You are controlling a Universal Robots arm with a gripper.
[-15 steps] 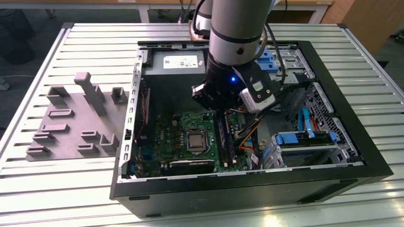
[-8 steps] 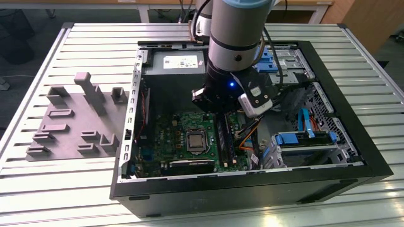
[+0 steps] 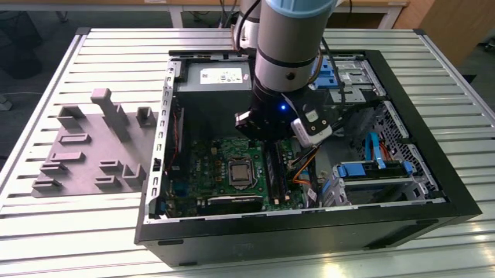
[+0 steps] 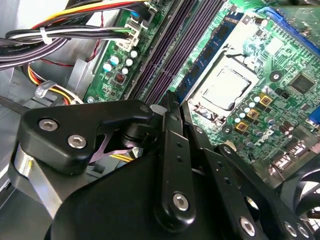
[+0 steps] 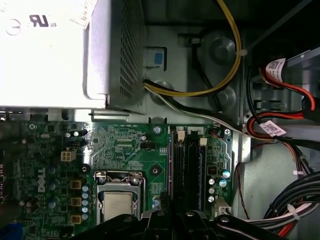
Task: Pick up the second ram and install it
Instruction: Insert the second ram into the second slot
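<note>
the claw [image 3: 270,139] hung inside the open computer case [image 3: 433,191], right over the memory slots [image 5: 186,165] of the green motherboard [image 5: 125,145]. its fingers [image 4: 172,145] stood drawn close together, tips at the slots; whether they gripped anything i cannot tell. the second ram could not be told apart from the slots beneath the claw. beside the claw sat the processor socket [image 4: 222,87]; beyond it the power supply [image 5: 50,50].
</note>
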